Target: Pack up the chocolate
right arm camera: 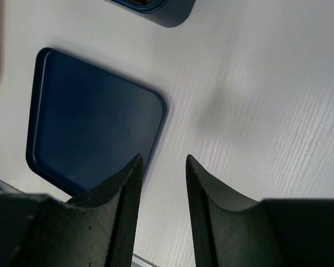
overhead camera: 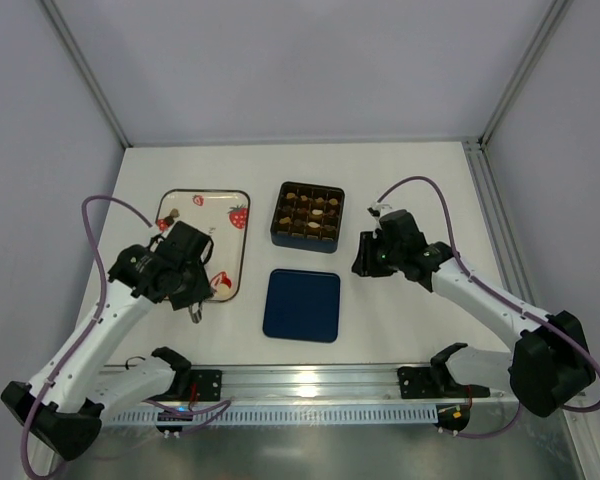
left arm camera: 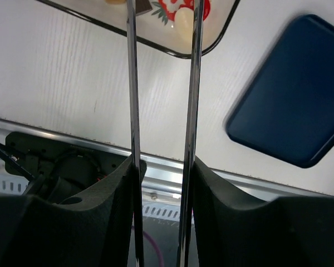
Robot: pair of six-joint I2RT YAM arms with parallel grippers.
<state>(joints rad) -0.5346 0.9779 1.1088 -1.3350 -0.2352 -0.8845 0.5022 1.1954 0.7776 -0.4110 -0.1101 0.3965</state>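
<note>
Your left gripper (left arm camera: 166, 164) clamps tweezers (left arm camera: 132, 83), their arms parted over the tray (left arm camera: 218, 19) corner, where one pale piece (left arm camera: 185, 25) lies, long axis 12-to-6. More chocolate (overhead camera: 318, 212) fills the box (overhead camera: 307, 240) at the lid's (overhead camera: 301, 305) 12 o'clock. Your right gripper (right arm camera: 162, 158) gapes, empty.

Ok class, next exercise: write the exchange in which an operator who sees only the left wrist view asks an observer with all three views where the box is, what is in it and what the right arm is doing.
Operator: I see only the lid and a corner of the tray. Where is the box?
Observer: The box sits just beyond the lid, to the right of the tray.
Operator: Is anything in it?
Observer: Yes, chocolate pieces lie in several cells of its grid; I cannot count them.
Operator: And the right arm?
Observer: The right end effector hovers to the right of the box, jaws parted, nothing between them.
</note>
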